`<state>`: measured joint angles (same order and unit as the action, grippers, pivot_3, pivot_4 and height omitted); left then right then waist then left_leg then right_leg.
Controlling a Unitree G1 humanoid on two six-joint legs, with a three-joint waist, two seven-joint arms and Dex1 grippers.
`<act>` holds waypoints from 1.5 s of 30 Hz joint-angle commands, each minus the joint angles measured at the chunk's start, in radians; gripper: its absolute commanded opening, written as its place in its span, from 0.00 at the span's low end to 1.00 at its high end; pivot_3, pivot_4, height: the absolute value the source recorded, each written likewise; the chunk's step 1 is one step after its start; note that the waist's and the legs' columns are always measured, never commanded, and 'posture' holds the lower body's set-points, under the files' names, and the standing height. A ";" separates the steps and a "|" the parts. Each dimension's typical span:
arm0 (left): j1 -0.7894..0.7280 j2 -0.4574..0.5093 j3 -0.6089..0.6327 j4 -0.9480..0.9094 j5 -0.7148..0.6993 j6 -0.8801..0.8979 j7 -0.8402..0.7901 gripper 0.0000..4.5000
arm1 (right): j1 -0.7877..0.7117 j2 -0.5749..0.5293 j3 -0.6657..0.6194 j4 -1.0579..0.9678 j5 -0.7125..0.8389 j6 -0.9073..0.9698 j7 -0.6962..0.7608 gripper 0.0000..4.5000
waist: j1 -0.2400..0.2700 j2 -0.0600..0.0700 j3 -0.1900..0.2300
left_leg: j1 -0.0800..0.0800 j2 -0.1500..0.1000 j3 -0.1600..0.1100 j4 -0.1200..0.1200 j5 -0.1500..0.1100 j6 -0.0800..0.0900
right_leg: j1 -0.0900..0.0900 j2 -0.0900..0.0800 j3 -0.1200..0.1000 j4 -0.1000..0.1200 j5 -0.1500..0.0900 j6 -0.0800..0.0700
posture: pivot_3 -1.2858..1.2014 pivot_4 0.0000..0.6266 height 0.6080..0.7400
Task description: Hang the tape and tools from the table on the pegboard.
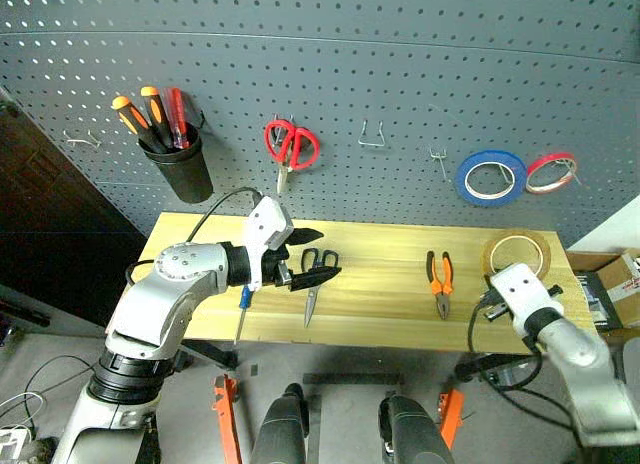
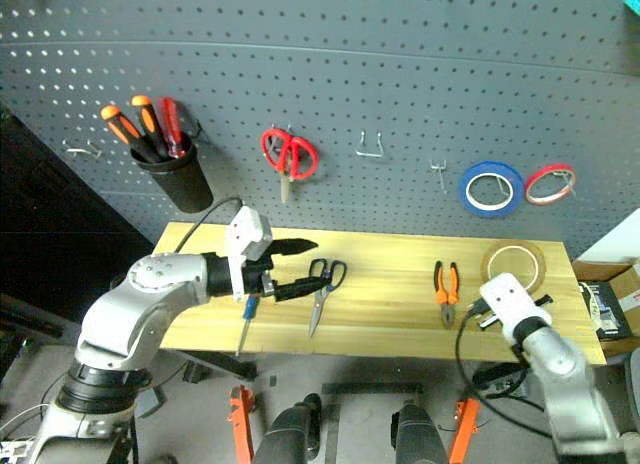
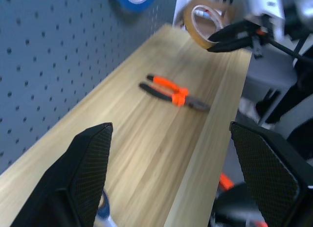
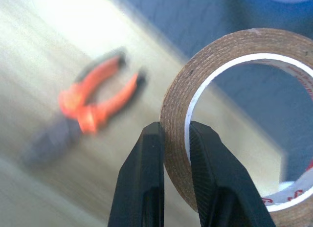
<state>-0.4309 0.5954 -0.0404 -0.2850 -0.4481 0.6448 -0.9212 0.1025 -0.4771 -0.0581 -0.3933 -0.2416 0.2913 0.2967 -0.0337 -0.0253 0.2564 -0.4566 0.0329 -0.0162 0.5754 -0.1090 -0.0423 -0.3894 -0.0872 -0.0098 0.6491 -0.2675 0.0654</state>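
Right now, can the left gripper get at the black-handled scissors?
Probably yes: the left gripper hangs open high over the table, not close to the black-handled scissors but with nothing between them.

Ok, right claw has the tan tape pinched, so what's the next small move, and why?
Probably carry the tape up toward the free hook on the pegboard, left of the blue roll. The right claw is shut on the ring's wall with the ring upright and its hollow centre open, so it looks ready to slip over a hook.
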 commanded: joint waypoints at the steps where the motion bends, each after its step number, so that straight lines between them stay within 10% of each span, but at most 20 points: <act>1: -0.021 -0.013 0.040 -0.033 -0.028 -0.030 0.021 0.90 | -0.050 0.043 0.076 -0.178 -0.126 -0.062 -0.092 0.10 | -0.001 0.000 0.000 | 0.000 0.000 0.000 0.000 0.000 0.000 | 0.000 0.000 0.000 -0.001 0.001 -0.001 | 0.50 0.38 1.00; 20: -0.034 -0.027 0.040 -0.013 -0.009 -0.123 0.049 0.90 | -0.616 0.086 0.193 0.579 -0.107 -0.369 -0.115 0.10 | 0.005 -0.003 -0.001 | -0.004 -0.001 -0.001 -0.002 0.001 0.000 | -0.001 0.000 -0.003 -0.001 0.006 0.002 | 0.51 0.33 1.00; 32: 0.008 0.089 -0.006 0.135 0.144 -0.302 -0.040 0.90 | -0.298 0.339 0.087 0.084 0.023 0.198 -0.142 0.99 | 0.002 -0.002 -0.002 | -0.003 0.000 -0.002 0.000 0.002 -0.001 | -0.001 0.001 -0.002 0.002 0.006 0.002 | 0.50 0.33 1.00; 37: -0.021 0.124 -0.031 0.246 0.186 -0.377 -0.110 0.90 | -0.297 0.429 0.101 0.137 -0.052 0.525 -0.252 0.99 | 0.002 -0.003 -0.003 | -0.002 0.001 -0.002 0.000 0.002 -0.002 | -0.001 0.001 -0.002 0.001 0.003 -0.004 | 0.49 0.33 1.00; 45: -0.054 0.095 -0.055 0.291 0.208 -0.413 -0.129 0.90 | -0.525 0.413 -0.076 0.536 0.080 0.500 -0.295 0.99 | 0.002 -0.003 -0.004 | -0.004 0.001 0.000 0.000 0.003 0.000 | -0.004 0.001 -0.001 0.000 0.011 -0.007 | 0.50 0.32 1.00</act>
<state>-0.4843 0.6951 -0.0943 0.0261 -0.2435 0.2507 -1.0419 -0.4057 -0.0505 -0.0928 0.0870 -0.1837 0.8217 0.0240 -0.0320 -0.0281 0.2527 -0.4605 0.0336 -0.0162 0.5757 -0.1058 -0.0422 -0.3930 -0.0860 -0.0111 0.6495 -0.2552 0.0619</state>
